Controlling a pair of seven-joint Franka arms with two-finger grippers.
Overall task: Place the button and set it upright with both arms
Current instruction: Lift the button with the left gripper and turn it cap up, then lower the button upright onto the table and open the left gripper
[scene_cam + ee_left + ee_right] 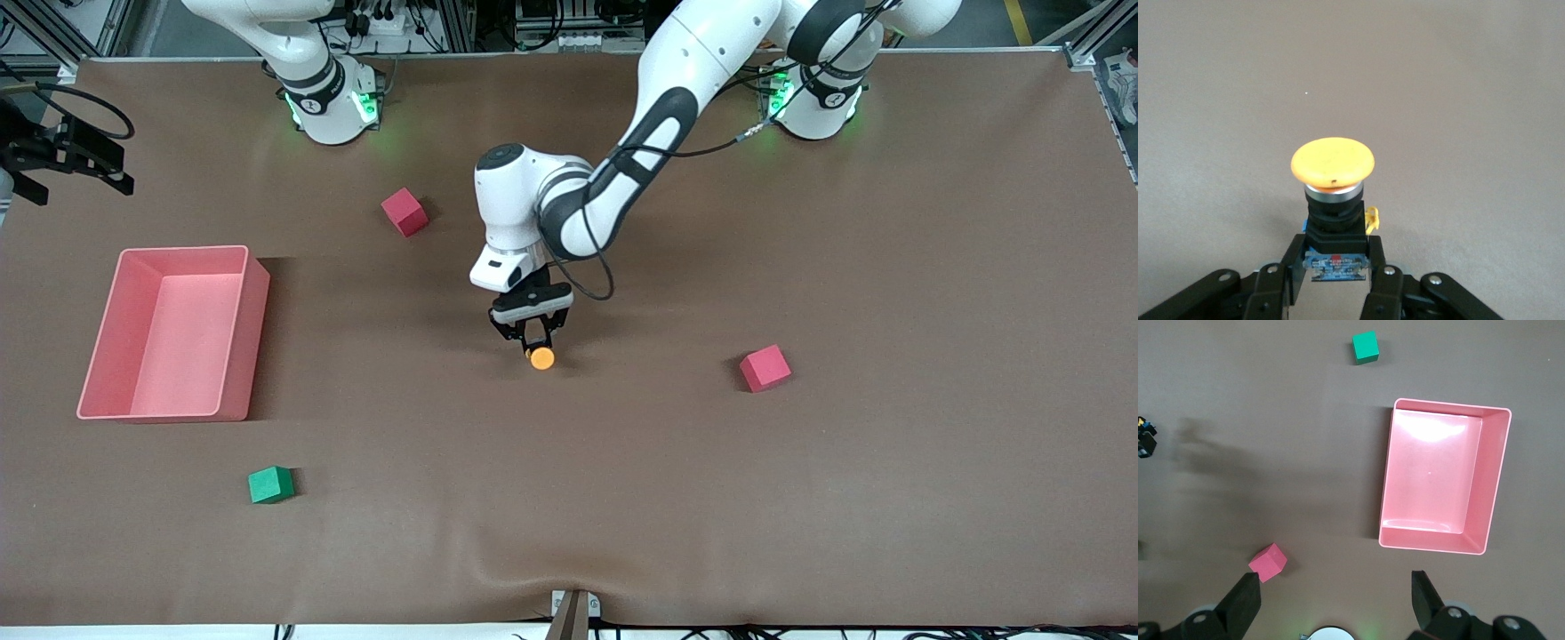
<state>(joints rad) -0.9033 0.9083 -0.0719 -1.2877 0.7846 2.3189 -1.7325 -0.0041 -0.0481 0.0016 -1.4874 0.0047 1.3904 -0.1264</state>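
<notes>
The brown table (pixel 800 498) carries everything, with both arm bases at its 12 o'clock edge. Toward the right arm's end, near 9 o'clock, sits the pink rectangular bin (pixel 247 338); nothing lies in it, and the right wrist view shows its bare floor.

The left arm (pixel 658 133) reaches to the table's middle. The right arm (pixel 284 44) waits high up; the right gripper (pixel 1335 597) hangs over the table between its base and the bin, with its claw released and its fingers (pixel 1245 603) spread wide.

Three cubes lie well apart: a red cube (pixel 405 212) at about 11 o'clock from centre, another red cube (pixel 765 368) toward the left arm's end, and a green cube (pixel 270 484) nearer the front camera than the bin.

The left gripper (pixel 532 342) is clenched on the button (pixel 1333 200), grasping its black body, orange cap pointing away from the fingers (pixel 1381 280), at the table's centre.
</notes>
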